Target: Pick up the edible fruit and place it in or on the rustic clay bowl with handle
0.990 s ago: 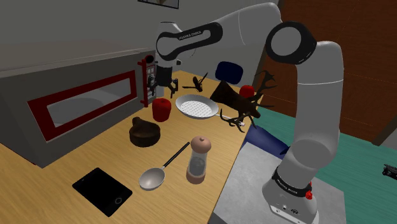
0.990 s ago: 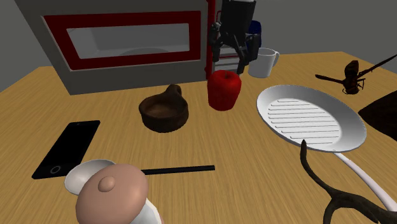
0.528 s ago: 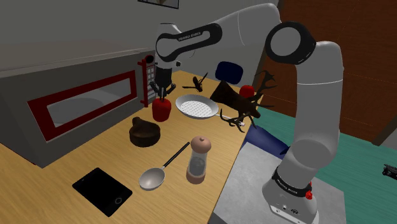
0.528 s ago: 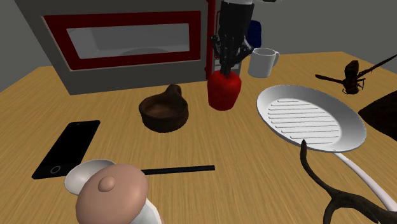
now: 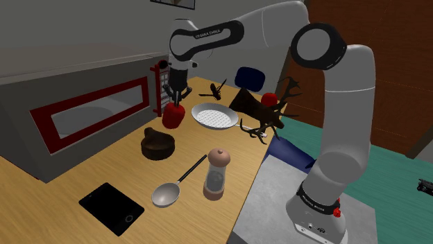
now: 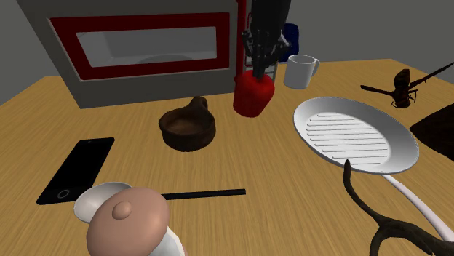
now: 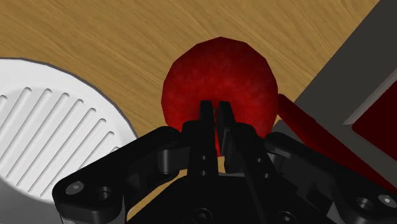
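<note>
The red fruit (image 5: 173, 116) (image 6: 253, 95) hangs slightly tilted just above the wooden table, in front of the microwave's end. My black gripper (image 5: 177, 103) (image 6: 260, 70) comes down on it from above and is shut on the fruit's top. In the wrist view the fingertips (image 7: 207, 113) nearly meet on the crown of the fruit (image 7: 219, 79). The brown clay bowl with a handle (image 5: 158, 144) (image 6: 189, 128) sits on the table nearer the front, a short way from the fruit toward the second exterior view's left.
A grey and red microwave (image 5: 83, 114) (image 6: 145, 40) stands behind the fruit. A white ridged pan (image 5: 214, 116) (image 6: 356, 134) (image 7: 51, 140) lies beside it, a white mug (image 6: 300, 71) behind. Nearer the front lie a pepper mill (image 5: 216, 173), a spoon (image 5: 166, 194) and a black phone (image 5: 111, 206).
The open gripper came down onto the fruit and shut on its top. It has since risen a little, and the fruit has left the table and tilted.
</note>
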Robot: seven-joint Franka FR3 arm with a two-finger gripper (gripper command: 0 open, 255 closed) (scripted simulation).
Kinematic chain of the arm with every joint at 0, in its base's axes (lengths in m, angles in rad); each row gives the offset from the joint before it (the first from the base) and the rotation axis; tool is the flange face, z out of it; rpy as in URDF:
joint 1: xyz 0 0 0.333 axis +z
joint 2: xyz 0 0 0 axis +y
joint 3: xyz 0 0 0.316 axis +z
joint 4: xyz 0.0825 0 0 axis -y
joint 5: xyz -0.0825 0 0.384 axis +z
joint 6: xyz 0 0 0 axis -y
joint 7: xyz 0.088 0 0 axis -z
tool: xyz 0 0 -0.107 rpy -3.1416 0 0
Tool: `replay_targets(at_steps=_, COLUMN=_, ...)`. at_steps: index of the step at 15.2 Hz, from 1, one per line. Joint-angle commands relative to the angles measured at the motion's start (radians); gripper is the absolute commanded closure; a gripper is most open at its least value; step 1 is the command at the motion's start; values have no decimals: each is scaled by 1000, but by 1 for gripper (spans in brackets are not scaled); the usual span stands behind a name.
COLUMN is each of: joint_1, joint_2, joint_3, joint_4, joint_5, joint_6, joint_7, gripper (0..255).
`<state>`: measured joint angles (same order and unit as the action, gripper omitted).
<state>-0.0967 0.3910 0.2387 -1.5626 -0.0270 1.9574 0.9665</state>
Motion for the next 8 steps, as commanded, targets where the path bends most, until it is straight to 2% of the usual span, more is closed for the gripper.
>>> replay_targets(at_steps=1, joint_1=0, joint_2=-6, joint_3=1, joint_4=19, joint_5=1, joint_6=-25, joint_7=0, gripper=255)
replay_targets(at_steps=8, joint_1=2, joint_2=-19, joint_3=3, joint_4=95, joint_5=4, joint_6=-114, joint_7=2, gripper=255)
